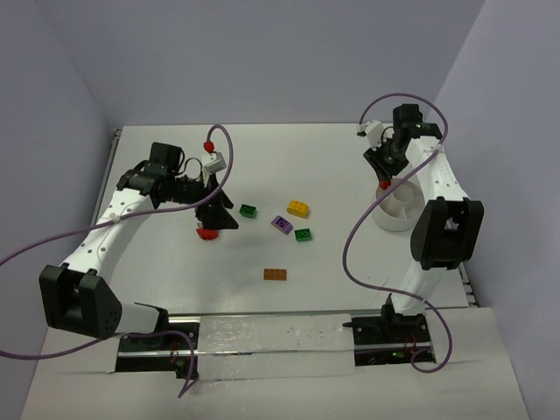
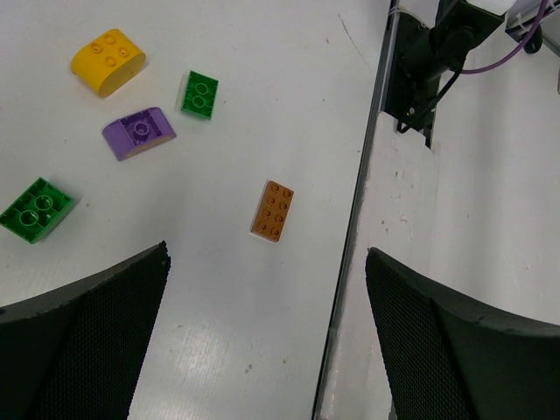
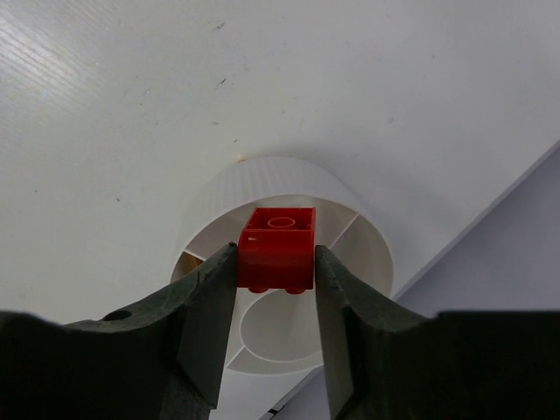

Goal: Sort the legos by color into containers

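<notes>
Right gripper (image 3: 276, 267) clenched on red brick (image 3: 278, 238), hanging right above white divided cup (image 3: 262, 179), over its inner walls. Cup sits near right edge of table (image 1: 289, 157). Left gripper (image 2: 267, 262) spread wide, nothing between fingers, hovering over table. In its wrist view: orange-brown brick (image 2: 272, 211) closest, then purple brick (image 2: 138, 133), green brick (image 2: 199, 94) next to it, second green brick (image 2: 35, 210) off to the side, yellow brick (image 2: 108, 59) farthest. Second red brick (image 1: 206, 233) right by left gripper tips in top view.

White table (image 1: 350, 166), pale lilac walls (image 1: 262, 52) (plain), even light
</notes>
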Robot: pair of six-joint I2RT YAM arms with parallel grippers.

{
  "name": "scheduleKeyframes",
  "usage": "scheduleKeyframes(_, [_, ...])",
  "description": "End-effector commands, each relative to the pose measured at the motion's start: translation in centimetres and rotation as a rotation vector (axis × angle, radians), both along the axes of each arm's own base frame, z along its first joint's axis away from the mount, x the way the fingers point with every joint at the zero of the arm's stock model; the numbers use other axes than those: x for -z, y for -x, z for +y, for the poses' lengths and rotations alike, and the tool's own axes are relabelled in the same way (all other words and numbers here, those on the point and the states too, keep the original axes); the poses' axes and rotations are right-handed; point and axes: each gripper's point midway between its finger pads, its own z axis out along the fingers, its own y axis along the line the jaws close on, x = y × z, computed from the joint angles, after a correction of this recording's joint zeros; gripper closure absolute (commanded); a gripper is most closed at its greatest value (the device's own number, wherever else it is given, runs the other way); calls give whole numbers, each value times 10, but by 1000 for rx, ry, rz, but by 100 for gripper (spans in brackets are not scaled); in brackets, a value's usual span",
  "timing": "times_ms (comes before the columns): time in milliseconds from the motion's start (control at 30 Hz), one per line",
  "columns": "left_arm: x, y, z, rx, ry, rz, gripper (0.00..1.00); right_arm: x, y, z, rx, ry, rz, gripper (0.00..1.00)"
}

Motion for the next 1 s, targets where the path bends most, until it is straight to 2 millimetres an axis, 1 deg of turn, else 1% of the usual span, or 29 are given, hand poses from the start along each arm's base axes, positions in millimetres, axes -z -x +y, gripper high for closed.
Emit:
scheduleKeyframes(0, [-9, -3, -1, 13, 15, -24, 1, -4, -6, -7, 9, 15, -26, 40])
scheduleKeyframes(67, [-9, -3, -1, 13, 15, -24, 1, -13, -6, -5, 14, 6, -41, 35])
scheduleKeyframes(133, [-10, -3, -1, 12, 18, -22, 1, -25, -5, -3, 16, -4, -61, 28])
scheduleKeyframes(167, [-10, -3, -1, 11, 17, -24, 1, -33, -5, -2, 14, -6, -73, 27])
scheduleKeyframes(267, [-12, -3, -1, 7, 19, -33, 1, -55, 0, 5, -2, -35, -103, 27])
scheduleKeyframes(300, [-13, -4, -1, 3, 20, -36, 1, -71, 2, 13, -16, -56, -132, 27])
scheduleKeyframes(333, [-13, -4, 0, -1, 22, -35, 1, -81, 7, 24, -42, -86, -141, 27])
scheduleKeyframes(400, [-17, -6, 0, -14, 30, -53, 1, -90, 22, 46, -90, -145, -127, 29])
scheduleKeyframes(467, [-21, -9, 2, -40, 46, -56, 1, -94, 47, 90, -185, -196, -108, 32])
scheduleKeyframes(500, [-21, -9, 3, -60, 54, -44, 1, -90, 63, 112, -234, -222, -89, 34])
scheduleKeyframes(567, [-29, -16, 10, -120, 77, -59, 1, -78, 90, 148, -309, -246, -61, 37])
scheduleKeyframes(600, [-32, -20, 13, -151, 84, -65, 1, -71, 103, 164, -344, -254, -49, 38])
scheduleKeyframes(667, [-37, -28, 20, -212, 102, -70, 1, -49, 125, 189, -393, -242, -32, 40])
scheduleKeyframes(700, [-41, -32, 24, -247, 108, -75, 1, -45, 136, 208, -427, -251, -21, 41])
scheduleKeyframes(767, [-49, -38, 37, -304, 127, -73, 1, -26, 162, 238, -485, -248, 30, 42])
scheduleKeyframes(800, [-51, -42, 45, -332, 134, -68, 1, -17, 173, 250, -500, -240, 52, 42])
scheduleKeyframes(833, [-56, -43, 50, -345, 153, -53, 1, -6, 181, 258, -500, -229, 86, 43])
scheduleKeyframes(900, [-62, -50, 64, -385, 165, -49, 1, 2, 195, 274, -543, -197, 99, 43])
scheduleKeyframes(967, [-63, -55, 76, -424, 161, -38, 1, 14, 203, 290, -575, -151, 126, 43])
